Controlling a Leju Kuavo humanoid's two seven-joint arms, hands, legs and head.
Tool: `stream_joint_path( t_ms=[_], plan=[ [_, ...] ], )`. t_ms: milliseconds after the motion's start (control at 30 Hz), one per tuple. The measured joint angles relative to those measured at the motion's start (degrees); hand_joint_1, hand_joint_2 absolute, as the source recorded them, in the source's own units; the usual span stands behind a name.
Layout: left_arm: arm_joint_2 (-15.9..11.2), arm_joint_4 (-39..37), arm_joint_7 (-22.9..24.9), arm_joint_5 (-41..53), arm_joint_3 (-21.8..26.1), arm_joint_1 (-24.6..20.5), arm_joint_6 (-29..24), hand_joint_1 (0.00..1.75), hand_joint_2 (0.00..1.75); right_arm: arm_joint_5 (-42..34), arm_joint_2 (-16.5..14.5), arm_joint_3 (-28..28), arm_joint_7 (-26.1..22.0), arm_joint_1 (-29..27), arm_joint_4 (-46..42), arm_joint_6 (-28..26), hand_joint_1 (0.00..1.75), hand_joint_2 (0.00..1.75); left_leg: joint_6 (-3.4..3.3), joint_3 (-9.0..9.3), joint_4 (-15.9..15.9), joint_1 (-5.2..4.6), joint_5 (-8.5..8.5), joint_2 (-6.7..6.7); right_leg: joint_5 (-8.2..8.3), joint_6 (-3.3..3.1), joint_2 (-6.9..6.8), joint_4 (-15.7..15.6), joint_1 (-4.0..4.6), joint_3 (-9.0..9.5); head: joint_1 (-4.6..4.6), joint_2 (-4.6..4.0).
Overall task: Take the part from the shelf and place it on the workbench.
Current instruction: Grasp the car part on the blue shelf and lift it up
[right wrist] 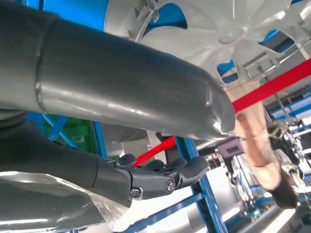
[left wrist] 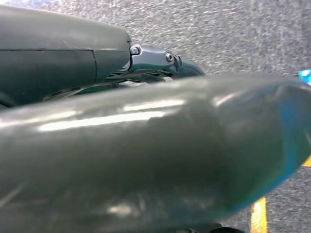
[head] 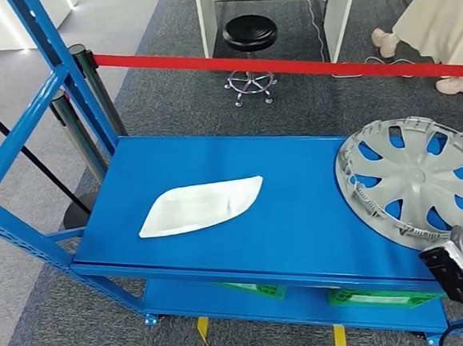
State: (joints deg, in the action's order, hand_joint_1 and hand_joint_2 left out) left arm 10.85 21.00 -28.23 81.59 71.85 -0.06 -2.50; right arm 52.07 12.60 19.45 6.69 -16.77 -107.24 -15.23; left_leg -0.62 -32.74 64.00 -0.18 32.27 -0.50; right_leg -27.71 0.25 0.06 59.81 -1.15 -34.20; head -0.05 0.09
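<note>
The robot's right hand sits at the near right corner of the blue shelf, just above its front edge, fingers extended and holding nothing. Its left hand hangs over carpet, its grasp unclear.

Glossy grey thumb, dark fingers with silver screws, black wrist casing

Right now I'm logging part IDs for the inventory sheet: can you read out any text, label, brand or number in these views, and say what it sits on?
No readable text in any view.
White part: plain, no label or number showing.
Grey wheel cover: no brand or lettering legible; its hub looks blank.
Blue shelf: no markings showing.
Red barrier tape: plain, no print.
Green crates on the level below: mostly hidden, nothing legible.
</note>
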Motion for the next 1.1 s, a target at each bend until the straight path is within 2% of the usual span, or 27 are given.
stream_joint_path(
  t_ms=[67,167,333,400,433,467,500,533,567,600,633,733,800,867,900,933,967,1000,1067,1100],
  plan=[
    [-0.1,-0.1,0.0,0.2,0.1,-0.1,-0.1,0.0,0.0,-1.1,0.2,0.6,-0.1,0.3,0.6,1.8,0.0,0.0,-0.7,0.67,-3.9,-0.38,-1.96,0.01,-0.16,0.45,0.07,-0.1,0.0,0.2,0.0,0.0],
    [-0.2,-0.3,0.0,0.4,0.1,0.0,-0.1,0.0,0.0,-1.7,0.4,1.0,-0.2,0.6,1.3,2.8,0.0,0.0,-1.18,0.44,-4.2,-0.66,-2.52,0.0,-0.27,1.11,0.14,-0.3,-0.07,0.18,0.01,0.0],
    [-0.2,-0.3,0.0,0.4,0.1,0.0,-0.1,0.0,0.0,-1.7,0.4,1.0,-0.2,0.7,1.4,2.8,0.0,0.0,-1.22,0.42,-4.2,-0.69,-2.54,-0.01,-0.28,1.2,0.14,-0.3,-0.09,0.25,-0.02,0.0],
    [-0.2,-0.3,0.0,0.5,0.1,0.0,-0.1,0.0,0.0,-1.8,0.4,1.0,-0.2,0.8,1.6,3.0,0.0,0.0,-1.36,0.49,-4.3,-0.68,-2.64,0.0,-0.19,1.43,0.15,-0.5,-0.06,0.4,-0.03,0.0],
    [-0.2,-0.4,0.0,0.6,0.1,-0.1,-0.2,0.0,0.0,-2.0,0.8,1.2,-0.3,1.2,2.2,3.5,0.0,0.0,-1.65,0.73,-4.8,-0.5,-2.99,0.06,-0.78,1.72,0.13,0.0,-0.04,0.1,0.04,0.0],
    [-0.3,-0.7,0.0,0.9,0.1,-0.2,-0.4,0.0,0.0,-2.3,1.6,1.3,-0.3,2.0,3.5,4.3,0.0,0.0,-1.96,0.94,-5.2,-0.36,-3.33,0.15,-2.7,2.16,0.11,3.7,-0.04,-1.63,0.1,0.0],
    [-0.4,-1.1,0.1,1.1,0.1,-0.4,-0.8,0.0,0.0,-2.7,2.9,1.2,-0.5,3.1,5.5,5.4,0.0,0.0,-2.19,1.25,-5.6,-0.2,-3.54,0.22,-3.07,2.58,0.06,5.5,-0.07,-2.48,0.18,0.0],
    [-0.5,-1.5,0.1,1.3,0.1,-0.6,-1.2,0.0,0.0,-3.1,4.3,1.1,-0.7,4.3,7.5,6.5,0.0,0.0,-2.32,1.58,-5.9,-0.05,-3.64,0.29,-2.88,2.99,0.0,6.1,-0.16,-2.72,0.25,0.0],
    [-0.7,-1.9,0.1,1.4,0.1,-0.8,-1.5,0.0,0.0,-3.4,5.4,0.8,-0.8,5.3,9.2,7.2,0.0,0.0,-2.15,1.68,-5.7,-0.15,-3.39,0.27,-2.37,3.2,-0.03,5.5,-0.21,-2.33,0.25,0.0],
    [-0.7,-2.1,0.1,1.4,0.1,-0.9,-1.7,0.0,0.0,-3.6,6.2,0.6,-1.0,6.0,10.2,7.6,0.0,0.0,-1.9,1.73,-5.5,-0.24,-3.14,0.22,-0.56,3.09,0.01,1.6,-0.22,-0.32,0.28,0.0],
    [-0.8,-2.2,0.1,1.4,0.1,-1.0,-1.7,0.0,0.0,-3.7,6.6,0.5,-1.0,6.3,10.6,7.6,0.0,0.0,-1.63,1.64,-5.3,-0.35,-3.03,0.18,-0.3,2.82,0.07,-0.3,-0.18,0.7,0.26,0.0],
    [-1.0,-2.4,0.1,1.5,0.1,-1.1,-1.8,0.0,0.0,-4.1,7.2,0.1,-1.1,6.6,11.4,7.8,0.0,0.0,-0.96,1.44,-5.0,-0.42,-2.88,0.13,-0.57,1.77,0.19,-1.0,-0.07,1.22,0.18,0.0],
    [-1.2,-2.6,0.1,1.7,0.1,-1.2,-2.1,0.0,0.0,-5.4,7.7,-0.1,-1.5,6.8,11.8,8.6,0.0,0.87,-0.36,0.74,-3.1,-0.31,-1.42,0.18,-0.54,1.06,0.08,-1.2,-0.24,1.39,0.03,0.0],
    [-1.3,-2.9,0.1,1.8,0.1,-1.4,-2.5,0.0,0.0,-7.0,8.4,-0.5,-1.9,7.4,12.4,9.9,0.0,1.75,0.19,-2.0,3.0,-0.14,1.79,0.23,-0.59,0.56,-0.05,-1.3,-0.31,1.46,-0.14,0.0],
    [-1.4,-3.2,0.1,1.9,0.1,-1.4,-2.6,0.0,0.0,-7.7,8.9,-0.7,-2.0,7.8,13.0,10.6,0.0,1.75,0.32,-3.84,6.8,-0.04,3.34,0.24,-0.62,0.46,-0.08,-1.3,-0.29,1.46,-0.15,0.0],
    [-1.4,-3.4,0.1,2.0,0.1,-1.4,-2.8,0.0,0.0,-8.3,9.3,-1.0,-2.0,8.3,13.6,11.2,0.0,1.75,0.37,-5.29,9.8,0.02,4.17,0.24,-0.63,0.44,-0.08,-1.3,-0.27,1.48,-0.15,0.0],
    [-1.5,-3.6,0.2,2.1,0.1,-1.4,-3.0,0.0,0.0,-8.8,9.7,-1.4,-2.0,8.9,14.4,11.8,0.0,1.75,0.32,-5.98,11.0,0.04,3.93,0.24,-0.64,0.42,-0.07,-1.3,-0.25,1.52,-0.15,0.0],
    [-1.6,-3.7,0.2,2.3,0.1,-1.5,-3.1,0.0,0.0,-9.2,10.2,-1.7,-2.0,9.4,15.2,12.3,0.0,1.75,0.17,-5.7,10.0,0.03,2.57,0.24,-0.65,0.42,-0.05,-1.2,-0.22,1.6,-0.16,0.0],
    [-1.8,-4.0,0.5,2.5,0.0,-1.5,-3.4,0.0,0.0,-9.6,11.1,-2.4,-1.9,10.5,16.8,12.9,0.0,1.75,-0.49,-2.85,3.1,-0.07,-1.73,0.23,-0.67,0.47,-0.02,-1.3,-0.18,1.79,-0.15,0.0],
    [-1.9,-4.2,0.6,2.7,0.0,-1.6,-3.4,0.0,0.0,-9.6,11.5,-2.8,-1.8,11.2,17.6,12.9,0.0,1.75,-0.84,-1.37,-0.4,-0.17,-3.24,0.25,-0.7,0.6,0.0,-1.2,-0.08,1.8,-0.14,0.0]
  ],
)
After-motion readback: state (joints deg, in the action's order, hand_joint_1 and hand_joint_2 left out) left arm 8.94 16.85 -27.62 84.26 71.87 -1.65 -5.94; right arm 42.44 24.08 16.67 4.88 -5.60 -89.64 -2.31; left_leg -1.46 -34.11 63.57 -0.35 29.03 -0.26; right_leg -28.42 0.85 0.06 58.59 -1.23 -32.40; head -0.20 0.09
